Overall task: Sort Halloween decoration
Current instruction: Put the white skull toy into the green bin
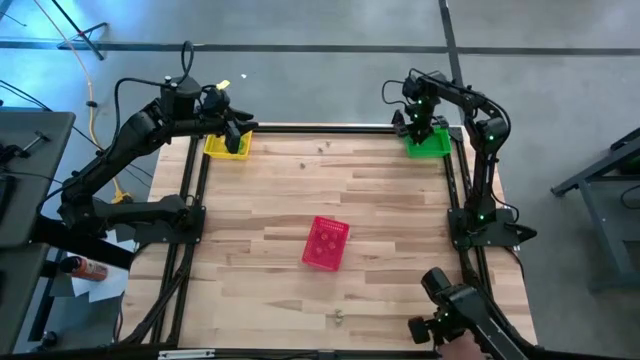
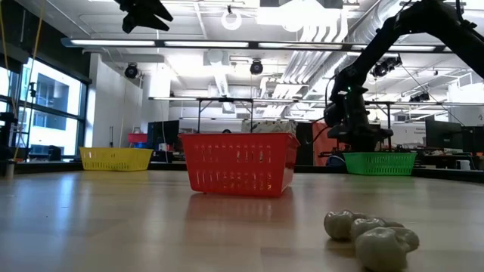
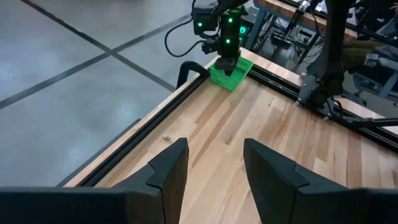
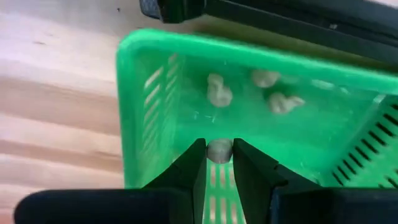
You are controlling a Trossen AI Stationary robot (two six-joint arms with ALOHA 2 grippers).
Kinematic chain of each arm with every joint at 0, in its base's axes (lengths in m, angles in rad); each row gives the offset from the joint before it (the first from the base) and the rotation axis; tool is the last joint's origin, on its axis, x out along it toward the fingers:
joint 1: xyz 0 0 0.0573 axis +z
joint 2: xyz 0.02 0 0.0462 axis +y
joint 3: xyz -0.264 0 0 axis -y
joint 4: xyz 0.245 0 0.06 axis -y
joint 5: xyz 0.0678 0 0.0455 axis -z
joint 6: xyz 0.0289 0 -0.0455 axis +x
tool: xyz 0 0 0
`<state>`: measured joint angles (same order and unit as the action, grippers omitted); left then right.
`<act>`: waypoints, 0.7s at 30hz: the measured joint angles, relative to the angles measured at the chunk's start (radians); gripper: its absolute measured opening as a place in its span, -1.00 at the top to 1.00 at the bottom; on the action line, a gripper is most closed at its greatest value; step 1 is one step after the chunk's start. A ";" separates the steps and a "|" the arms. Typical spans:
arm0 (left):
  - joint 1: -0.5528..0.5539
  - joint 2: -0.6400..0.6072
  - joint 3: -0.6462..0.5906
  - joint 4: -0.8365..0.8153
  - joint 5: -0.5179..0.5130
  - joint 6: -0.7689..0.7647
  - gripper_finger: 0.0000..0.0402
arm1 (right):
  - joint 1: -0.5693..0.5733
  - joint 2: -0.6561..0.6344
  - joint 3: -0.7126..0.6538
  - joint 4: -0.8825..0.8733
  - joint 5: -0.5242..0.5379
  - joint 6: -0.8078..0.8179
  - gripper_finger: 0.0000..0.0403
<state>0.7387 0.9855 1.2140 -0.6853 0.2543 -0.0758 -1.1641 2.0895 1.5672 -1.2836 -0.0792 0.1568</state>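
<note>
My right gripper (image 4: 219, 149) is over the green basket (image 1: 428, 140) at the table's far right corner, shut on a small pale trinket (image 4: 219, 148). Three more pale trinkets (image 4: 219, 90) lie on that basket's floor. My left gripper (image 3: 214, 168) is open and empty, raised beside the yellow basket (image 1: 226, 146) at the far left corner. A red-pink basket (image 1: 326, 243) stands on the middle of the table. A pale clump of trinkets (image 1: 338, 318) lies on the wood near the front edge, and it also shows close up in the low view (image 2: 370, 234). My right gripper pinches the small pale trinket (image 4: 219, 144) between its two fingertips (image 4: 198, 160), coming from above and pointing down into the green basket. The trinket is lifted clear of the basket's floor.
Black frame rails (image 1: 320, 128) run along the table's far, left and right edges. A dark jointed arm is at the near right corner. Bare wood lies between the baskets.
</note>
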 joint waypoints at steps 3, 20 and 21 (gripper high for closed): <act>0.000 0.000 0.000 0.000 0.000 -0.001 0.27 | 0.000 0.000 -0.031 0.052 0.014 0.017 0.65; 0.000 0.000 0.000 0.000 0.000 -0.003 0.27 | -0.007 0.000 -0.034 0.087 0.066 0.072 0.62; 0.000 0.000 0.000 0.000 0.000 -0.001 0.27 | -0.007 0.000 -0.034 0.084 0.077 0.071 0.59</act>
<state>0.7387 0.9855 1.2140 -0.6853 0.2541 -0.0771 -1.1710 2.0899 1.5330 -1.1995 -0.0021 0.2281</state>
